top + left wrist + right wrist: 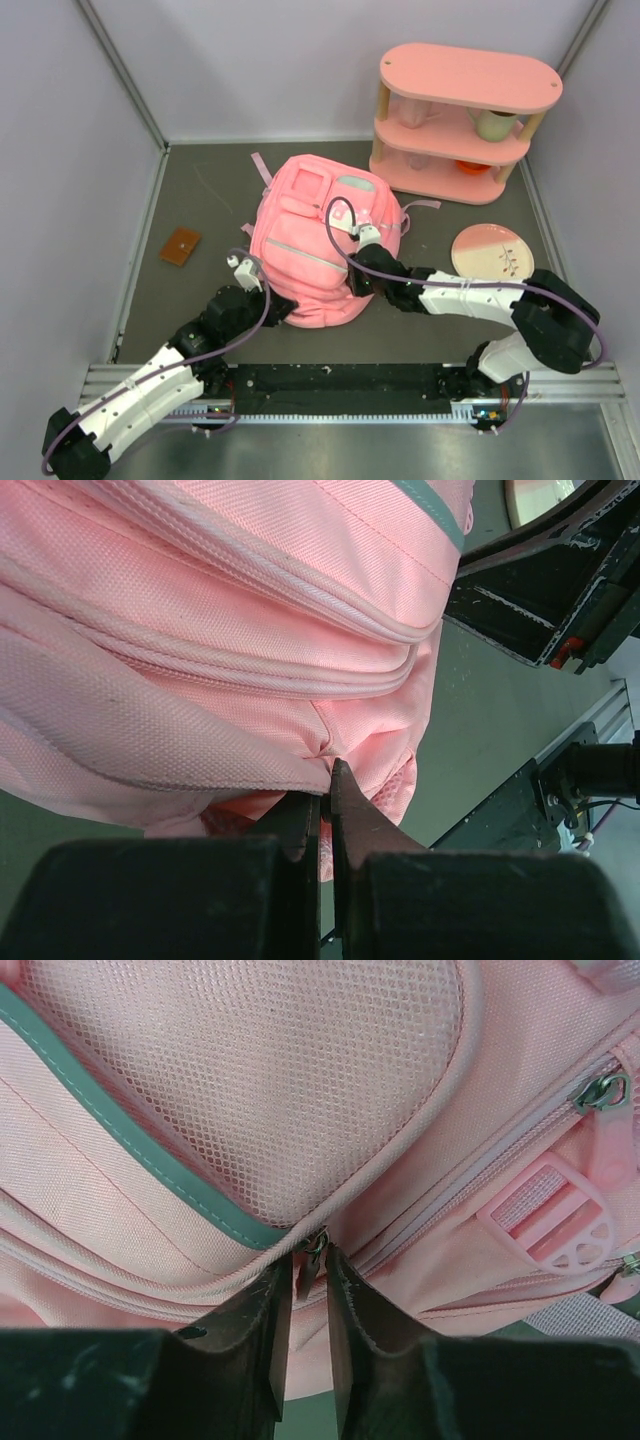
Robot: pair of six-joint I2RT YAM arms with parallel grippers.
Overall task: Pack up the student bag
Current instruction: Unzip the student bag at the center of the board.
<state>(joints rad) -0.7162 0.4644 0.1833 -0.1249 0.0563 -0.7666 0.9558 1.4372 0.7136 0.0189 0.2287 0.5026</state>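
The student bag [305, 235] is a pink backpack lying front-up in the middle of the table. My left gripper [287, 309] is at its near left edge. In the left wrist view it [328, 792] is shut on a fold of the bag's pink fabric [200, 630]. My right gripper [355, 268] rests on the bag's right side. In the right wrist view it [310, 1260] is closed on a metal zipper pull [315, 1244] just below the mesh pocket [260, 1080] with mint trim.
A pink oval shelf unit [465, 85] stands at the back right with a pale mug [495, 125] on its middle shelf. A pink and white plate [492, 250] lies right of the bag. A small brown object [180, 246] lies at the left. Walls enclose the table.
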